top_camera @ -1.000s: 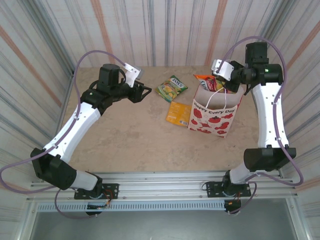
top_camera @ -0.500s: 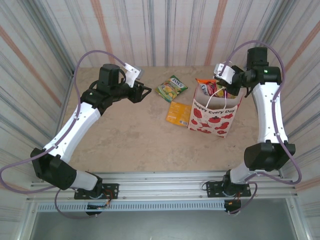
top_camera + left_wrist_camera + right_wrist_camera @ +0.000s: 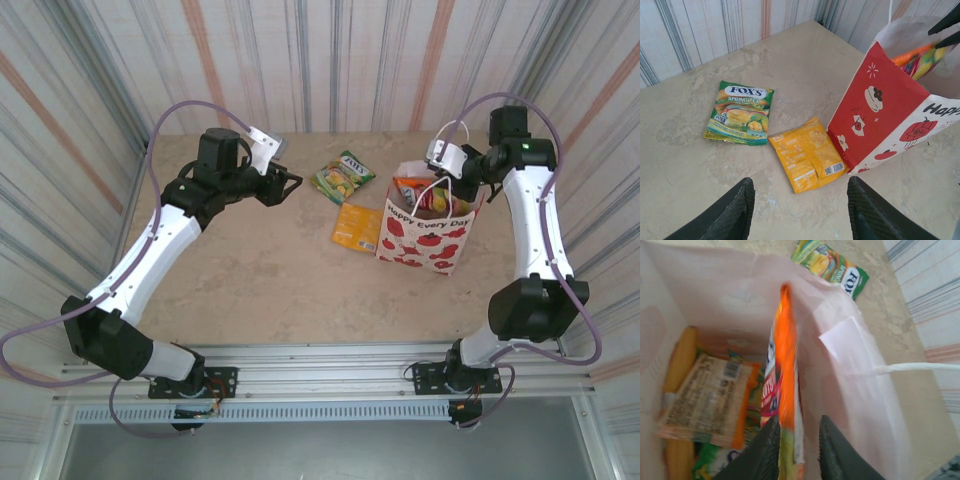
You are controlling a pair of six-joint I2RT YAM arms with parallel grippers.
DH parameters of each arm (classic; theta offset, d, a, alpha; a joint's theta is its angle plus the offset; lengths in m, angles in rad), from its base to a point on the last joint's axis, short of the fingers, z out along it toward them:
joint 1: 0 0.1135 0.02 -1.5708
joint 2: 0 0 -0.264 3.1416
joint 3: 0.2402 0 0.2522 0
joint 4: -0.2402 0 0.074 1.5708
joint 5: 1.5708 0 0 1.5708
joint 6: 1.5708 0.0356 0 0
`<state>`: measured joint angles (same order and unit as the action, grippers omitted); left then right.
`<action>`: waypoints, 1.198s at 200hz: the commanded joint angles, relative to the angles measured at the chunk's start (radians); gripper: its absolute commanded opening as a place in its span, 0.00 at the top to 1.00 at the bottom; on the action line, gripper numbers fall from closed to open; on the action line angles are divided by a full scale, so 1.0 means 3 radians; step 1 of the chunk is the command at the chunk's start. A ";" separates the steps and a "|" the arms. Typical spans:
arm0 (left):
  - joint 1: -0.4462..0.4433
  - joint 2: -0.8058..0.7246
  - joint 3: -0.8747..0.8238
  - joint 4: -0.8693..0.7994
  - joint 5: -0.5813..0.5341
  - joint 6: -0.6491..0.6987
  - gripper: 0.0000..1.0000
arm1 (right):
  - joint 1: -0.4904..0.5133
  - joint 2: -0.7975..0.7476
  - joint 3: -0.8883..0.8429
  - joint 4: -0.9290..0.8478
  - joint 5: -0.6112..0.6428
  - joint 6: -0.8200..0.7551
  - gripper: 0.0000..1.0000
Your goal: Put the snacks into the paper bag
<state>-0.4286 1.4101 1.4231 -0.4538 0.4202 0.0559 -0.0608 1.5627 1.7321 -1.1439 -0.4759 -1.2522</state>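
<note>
Right gripper [image 3: 799,422] is down in the mouth of the paper bag [image 3: 428,235]; its fingers [image 3: 767,450] stand a little apart, one on each side of a red-orange packet [image 3: 785,365] that sits on edge inside; I see a sliver of gap on one side, so I read no pinch.

Deeper in the bag lie an orange packet with a barcode [image 3: 710,395] and a green one [image 3: 715,462] at the bottom.

The bag stands upright on the counter [image 3: 690,165], right of centre, with its white cord handle [image 3: 910,368] sticking out to the side.

Two snacks lie flat outside it: the orange-yellow packet [image 3: 807,160] just beside the bag's red side panel; the green-yellow Fox's packet [image 3: 740,112] farther off, its corner touching the other packet.

Left gripper [image 3: 800,215] hangs above bare counter, aimed at those two; fingers half open, nothing between them.
</note>
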 commanded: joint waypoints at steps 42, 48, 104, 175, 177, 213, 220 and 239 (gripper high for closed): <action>-0.0081 -0.0041 -0.0001 -0.0028 0.0012 0.0017 0.47 | 0.0225 -0.0427 0.0005 -0.0721 0.0121 0.0278 0.65; -0.0085 -0.0036 -0.0004 -0.0027 0.0020 0.0002 0.47 | 0.0227 -0.0505 -0.0048 -0.0647 0.0109 0.0375 0.65; -0.0163 0.0133 -0.0015 -0.0077 0.0081 -0.0348 0.47 | 0.0345 -0.1380 -0.0806 0.0565 0.0189 0.1674 0.49; -0.0242 0.0846 0.0055 -0.0102 0.0241 -0.1141 0.46 | 0.0475 -0.1892 -0.1003 0.0994 0.0628 0.3868 0.39; -0.0243 0.0871 0.0058 -0.0103 0.0246 -0.1160 0.46 | 0.0475 -0.1964 -0.1006 0.0989 0.0634 0.3927 0.39; -0.0243 0.1360 0.0171 -0.0058 0.0400 -0.1470 0.46 | 0.0487 -0.2178 -0.1092 0.0869 0.0638 0.4622 0.35; -0.0242 0.1467 0.0210 -0.0050 0.0442 -0.1514 0.46 | 0.0493 -0.2218 -0.1126 0.0846 0.0649 0.4721 0.35; -0.0243 0.1755 0.0337 -0.0050 0.0552 -0.1601 0.47 | 0.0492 -0.2306 -0.1220 0.0817 0.0645 0.4930 0.34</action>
<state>-0.4931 1.8549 1.4578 -0.4694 0.5163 -0.3470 0.0795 0.9001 1.4021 -0.8677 -0.3027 0.0395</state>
